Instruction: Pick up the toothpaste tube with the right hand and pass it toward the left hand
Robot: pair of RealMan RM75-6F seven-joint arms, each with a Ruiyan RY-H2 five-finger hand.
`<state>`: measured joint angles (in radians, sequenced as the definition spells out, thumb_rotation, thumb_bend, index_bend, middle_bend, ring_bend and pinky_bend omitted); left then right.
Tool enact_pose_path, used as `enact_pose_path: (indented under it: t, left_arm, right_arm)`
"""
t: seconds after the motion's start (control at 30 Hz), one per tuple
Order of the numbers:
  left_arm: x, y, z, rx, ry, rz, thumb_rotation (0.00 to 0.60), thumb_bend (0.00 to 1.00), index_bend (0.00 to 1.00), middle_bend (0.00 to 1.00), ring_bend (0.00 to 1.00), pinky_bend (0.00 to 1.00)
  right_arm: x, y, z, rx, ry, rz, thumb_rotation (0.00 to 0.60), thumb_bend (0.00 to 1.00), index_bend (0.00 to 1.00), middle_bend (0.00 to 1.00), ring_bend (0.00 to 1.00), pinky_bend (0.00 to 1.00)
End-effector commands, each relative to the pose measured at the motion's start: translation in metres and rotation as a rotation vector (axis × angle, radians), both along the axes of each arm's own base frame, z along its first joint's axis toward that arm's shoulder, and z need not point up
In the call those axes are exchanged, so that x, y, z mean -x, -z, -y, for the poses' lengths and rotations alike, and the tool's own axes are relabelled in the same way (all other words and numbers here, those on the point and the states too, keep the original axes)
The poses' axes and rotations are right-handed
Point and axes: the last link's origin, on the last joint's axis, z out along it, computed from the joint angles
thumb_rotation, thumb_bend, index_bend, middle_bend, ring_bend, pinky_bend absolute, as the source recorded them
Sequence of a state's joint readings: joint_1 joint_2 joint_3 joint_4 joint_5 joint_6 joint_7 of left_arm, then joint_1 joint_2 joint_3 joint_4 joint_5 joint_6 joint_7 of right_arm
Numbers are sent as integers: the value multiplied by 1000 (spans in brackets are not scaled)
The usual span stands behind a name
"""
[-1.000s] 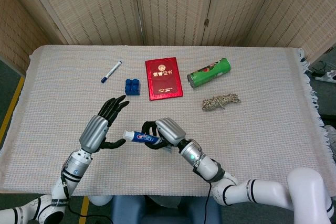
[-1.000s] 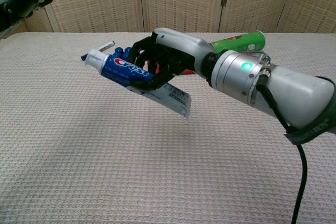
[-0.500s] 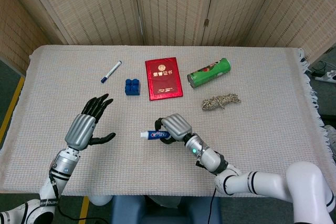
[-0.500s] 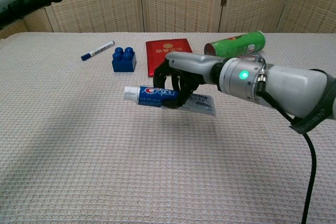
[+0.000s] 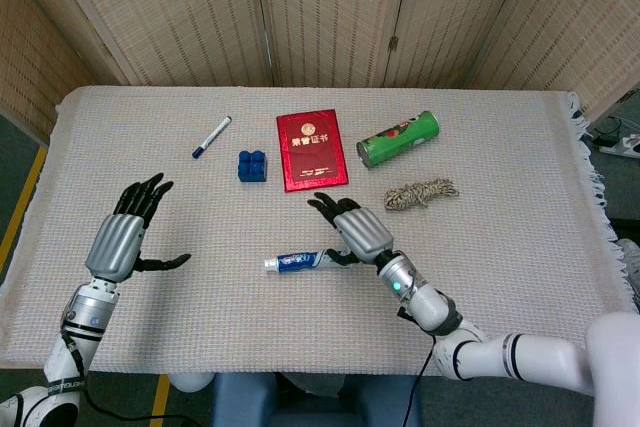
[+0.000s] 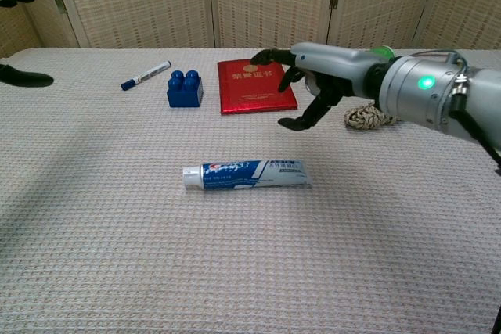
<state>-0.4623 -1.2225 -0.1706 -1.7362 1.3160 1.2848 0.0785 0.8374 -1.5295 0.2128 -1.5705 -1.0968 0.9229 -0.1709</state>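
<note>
Toothpaste comes last by size, so I start with the white woven-cloth desk [image 5: 520, 247], which carries everything. My right hand [image 6: 307, 87], black-fingered with a silver back, hangs above the cloth with its fingers spread wide and nothing in them. My left hand [image 5: 128, 232] is raised well off to the left side, also spread and empty; in the chest view only its dark fingertips show at the left edge.

The white and blue toothpaste tube [image 6: 246, 174] lies flat on the desk, cap pointing toward my left side. It sits just below and a little nearer to me than the right hand's fingertips, close but, as far as I can tell, not touching. The left hand is well apart from it.

I judge the step in hand to be the put-down and release: the tube is on the cloth and not grasped. My next move should bring the right hand clear of the tube. A flat, soft tube may slide on the weave, so I would draw back slowly.
</note>
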Motion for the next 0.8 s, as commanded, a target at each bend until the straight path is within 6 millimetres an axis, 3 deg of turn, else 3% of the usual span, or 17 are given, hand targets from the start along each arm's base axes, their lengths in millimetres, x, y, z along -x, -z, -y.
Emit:
enact_pose_path:
  t: [0.03, 0.2, 0.37, 0.6, 0.8]
  left_arm:
    - [15, -9, 3, -43, -30, -36, 600, 261, 110, 64, 64, 11]
    - [38, -25, 11, -147, -63, -105, 600, 390, 220, 169, 161, 126]
    - [61, -35, 27, -210, -108, -217, 600, 447, 259, 208, 183, 132]
    - [81, -39, 58, -196, -200, -287, 600, 448, 247, 208, 171, 76]
    - [82, -43, 82, -208, -244, -291, 600, 448, 227, 207, 149, 38]
  right_arm:
    - [36, -54, -15, 167, 6, 2, 600, 416, 192, 217, 307, 183]
    - [84, -109, -47, 306, 57, -40, 600, 416, 292, 298, 350, 200]
    - [127, -150, -79, 408, 131, -50, 600, 415, 298, 304, 354, 200]
    - [179, -178, -122, 460, 228, -65, 600, 415, 299, 293, 342, 200]
    - [210, -186, -151, 476, 318, -59, 600, 416, 299, 283, 321, 200]
